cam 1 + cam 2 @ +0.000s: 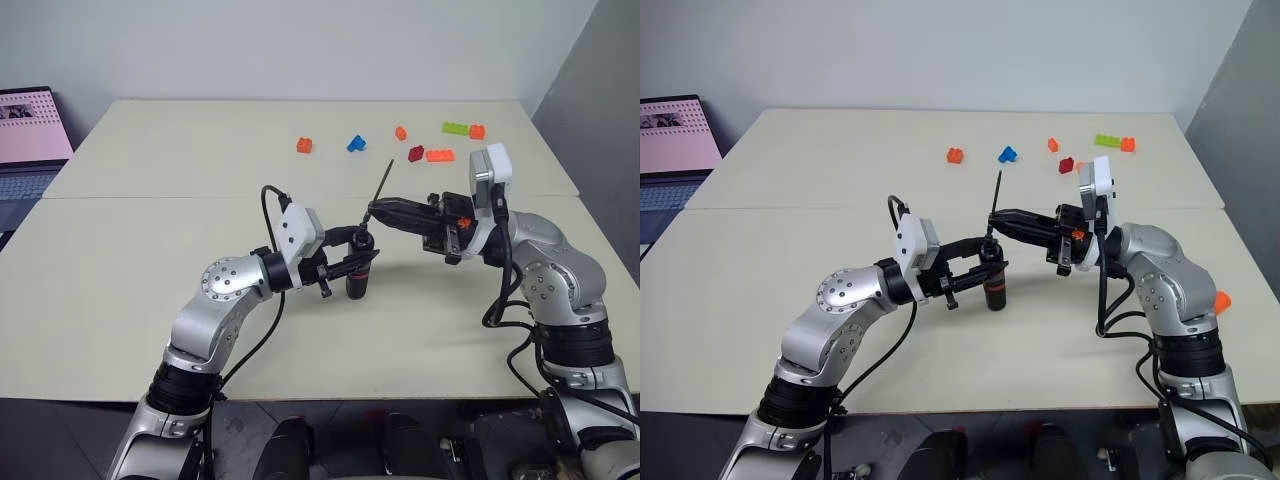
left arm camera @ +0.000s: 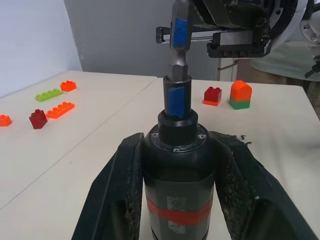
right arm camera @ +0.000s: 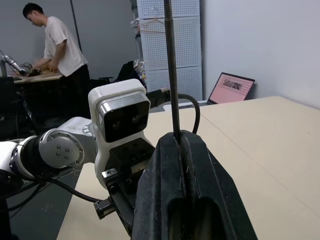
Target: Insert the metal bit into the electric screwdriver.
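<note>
My left gripper (image 1: 357, 263) is shut on the electric screwdriver (image 1: 360, 276), a black body with a red band (image 2: 179, 214), held upright just above the table's middle. From the right, my right gripper (image 1: 373, 212) reaches in level, shut on the metal bit (image 1: 384, 182) near its lower end. The thin dark rod rises tilted up and away from the fingers (image 3: 175, 180). In the left wrist view the bit's thicker shank (image 2: 179, 50), marked with blue tape, stands on the screwdriver's collar (image 2: 178, 97). I cannot tell how deep it sits.
Several toy bricks lie at the table's back right: orange (image 1: 304, 145), blue (image 1: 356, 143), dark red (image 1: 416, 153), green (image 1: 455, 128). A laptop (image 1: 30, 130) stands past the left edge. A person (image 3: 60, 55) works at a bench in the background.
</note>
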Tool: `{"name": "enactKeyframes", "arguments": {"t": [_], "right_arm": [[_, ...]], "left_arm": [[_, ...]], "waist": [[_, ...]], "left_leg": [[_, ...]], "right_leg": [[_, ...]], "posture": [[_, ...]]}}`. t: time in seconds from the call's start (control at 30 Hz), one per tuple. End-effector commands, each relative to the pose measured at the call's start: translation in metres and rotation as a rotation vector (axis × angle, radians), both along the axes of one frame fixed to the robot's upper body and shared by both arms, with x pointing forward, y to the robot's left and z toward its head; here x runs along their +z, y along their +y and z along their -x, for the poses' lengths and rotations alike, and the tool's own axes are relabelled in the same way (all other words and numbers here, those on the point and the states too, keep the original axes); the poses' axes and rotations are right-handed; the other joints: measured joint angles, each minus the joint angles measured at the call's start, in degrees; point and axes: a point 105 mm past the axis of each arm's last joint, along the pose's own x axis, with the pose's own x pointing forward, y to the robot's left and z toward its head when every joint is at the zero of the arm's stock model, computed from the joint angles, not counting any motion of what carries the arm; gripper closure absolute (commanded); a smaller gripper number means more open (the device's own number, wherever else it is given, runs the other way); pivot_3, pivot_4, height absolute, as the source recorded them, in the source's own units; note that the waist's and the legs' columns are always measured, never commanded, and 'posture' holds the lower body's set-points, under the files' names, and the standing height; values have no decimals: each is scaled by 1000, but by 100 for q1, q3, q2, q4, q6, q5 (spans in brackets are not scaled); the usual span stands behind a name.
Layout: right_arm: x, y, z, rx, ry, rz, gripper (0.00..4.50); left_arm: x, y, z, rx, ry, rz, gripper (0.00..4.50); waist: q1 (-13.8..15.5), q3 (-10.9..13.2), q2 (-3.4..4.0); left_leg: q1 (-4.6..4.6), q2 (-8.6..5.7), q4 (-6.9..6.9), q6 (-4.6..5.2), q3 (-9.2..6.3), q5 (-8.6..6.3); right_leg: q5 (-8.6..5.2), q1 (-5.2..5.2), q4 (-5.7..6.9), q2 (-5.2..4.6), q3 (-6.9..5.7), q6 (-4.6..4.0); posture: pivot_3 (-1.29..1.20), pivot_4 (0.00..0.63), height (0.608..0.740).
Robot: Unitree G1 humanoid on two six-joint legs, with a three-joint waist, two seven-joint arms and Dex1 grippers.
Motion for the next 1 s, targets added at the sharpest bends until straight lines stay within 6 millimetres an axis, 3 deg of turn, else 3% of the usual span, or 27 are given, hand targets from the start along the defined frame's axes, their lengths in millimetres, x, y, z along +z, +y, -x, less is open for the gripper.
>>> {"name": "enactKeyframes", "arguments": {"t": [0.03, 0.77, 1.0], "right_arm": [[9, 7, 10, 47, -74, 41, 4500], [2, 10, 2, 74, -15, 208, 4500], [7, 10, 2, 96, -5, 204, 3054]], "left_arm": [[-4, 3, -2, 21, -9, -38, 2864], [-7, 1, -1, 20, -15, -49, 2864], [-7, 1, -2, 22, -16, -50, 2864]], "waist": [[0, 0, 0], [6, 0, 0], [3, 0, 0]], "left_leg": [[0, 0, 0, 0, 0, 0], [21, 0, -1, 1, -2, 0], [23, 0, -2, 1, -2, -1]], "right_leg": [[0, 0, 0, 0, 0, 0], [0, 25, -4, 0, -3, 0], [0, 25, -4, 0, -2, 0]], "posture": [[0, 150, 740], [0, 150, 740], [0, 150, 740]]}}
